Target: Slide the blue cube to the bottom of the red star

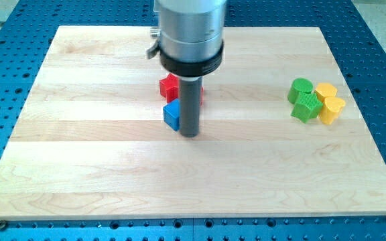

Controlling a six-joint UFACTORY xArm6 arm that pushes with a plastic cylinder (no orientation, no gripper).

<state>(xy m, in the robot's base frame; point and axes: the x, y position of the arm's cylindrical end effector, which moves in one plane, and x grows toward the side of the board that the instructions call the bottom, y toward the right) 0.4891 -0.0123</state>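
Your rod carries no pincer, so there is nothing to be apart or together; my tip [189,134] rests on the desk [99,167], touching the blue cube [172,115] on its view-right side. The cube sits just below the red star [170,87], so the slide looks nearly done; next needs only a slight nudge or withdrawal. You count one blue, two red, two green [304,100] and two yellow blocks [330,102], well to the view's right.
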